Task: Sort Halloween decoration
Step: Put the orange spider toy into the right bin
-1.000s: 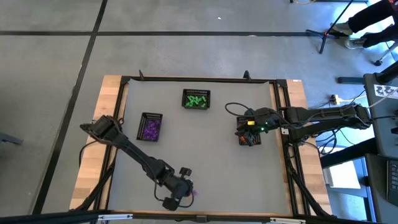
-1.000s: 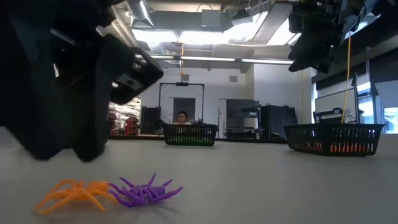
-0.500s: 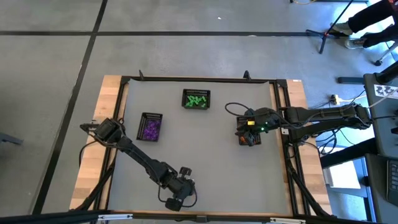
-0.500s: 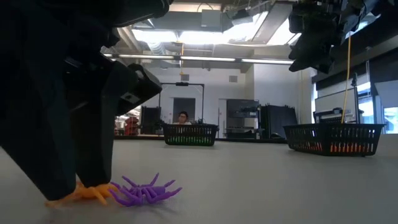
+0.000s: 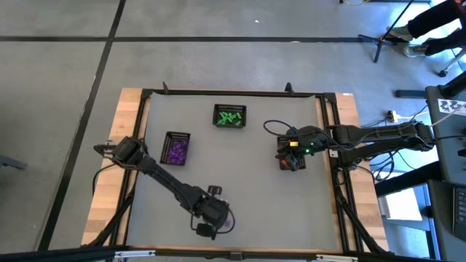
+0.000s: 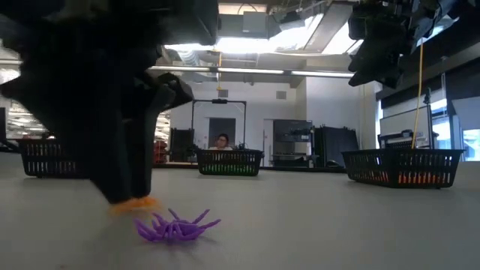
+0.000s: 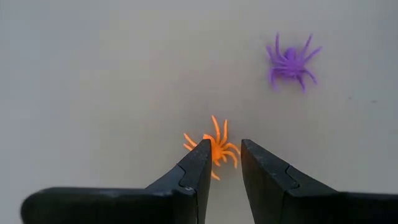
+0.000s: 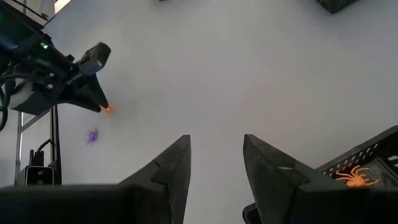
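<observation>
Counter [image 5: 240,189] of plain grey, seen from above, with two dark arms reaching in from either side. Farthest left stands a black mesh basket [image 5: 175,148] of purple trinkets, with a second basket [image 5: 230,116] of green ones behind it toward the middle. Near the front edge the left end effector [image 7: 220,163] is down at the surface, its fingers [image 7: 198,163] a narrow gap apart and straddling an orange spider [image 7: 215,148]; the tips sit at the toy's body but do not yet look clamped on it. Just beside it lies a purple spider [image 7: 290,61], apart from the fingers and untouched. Both toys are tiny, thin-legged plastic pieces, so they are likely very light, a little springy and easy to flick away; the round body looks like the safest place to pinch, since the legs would probably bend or slip. Over on the right, the right end effector [image 8: 215,163] hangs open and empty above a third basket [image 5: 290,161], which holds orange pieces, among them another orange spider [image 8: 358,176]. That basket looks like the orange toy's proper home, well apart from where it lies.
</observation>
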`<action>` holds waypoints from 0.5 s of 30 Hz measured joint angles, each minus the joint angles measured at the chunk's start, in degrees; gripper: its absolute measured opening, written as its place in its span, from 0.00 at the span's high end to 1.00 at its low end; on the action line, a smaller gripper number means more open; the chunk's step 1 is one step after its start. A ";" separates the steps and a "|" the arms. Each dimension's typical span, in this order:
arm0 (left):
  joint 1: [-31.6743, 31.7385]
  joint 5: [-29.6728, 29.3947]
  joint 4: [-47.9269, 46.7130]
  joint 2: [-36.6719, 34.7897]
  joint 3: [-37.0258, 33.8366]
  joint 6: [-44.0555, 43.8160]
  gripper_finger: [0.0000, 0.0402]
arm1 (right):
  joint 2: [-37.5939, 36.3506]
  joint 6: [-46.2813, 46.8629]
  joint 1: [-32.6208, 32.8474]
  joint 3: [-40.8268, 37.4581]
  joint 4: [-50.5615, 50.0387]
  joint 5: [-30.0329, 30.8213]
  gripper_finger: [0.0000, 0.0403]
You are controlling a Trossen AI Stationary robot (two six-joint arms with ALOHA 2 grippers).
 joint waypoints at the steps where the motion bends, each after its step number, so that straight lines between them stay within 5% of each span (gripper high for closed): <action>1: 0.19 0.17 -0.56 -0.41 0.16 0.00 0.80 | 0.00 0.01 0.00 0.00 -0.03 0.00 0.64; 15: -1.76 -1.59 2.12 -3.79 -3.90 -0.42 0.80 | 0.00 1.09 0.00 0.00 0.21 -0.07 0.64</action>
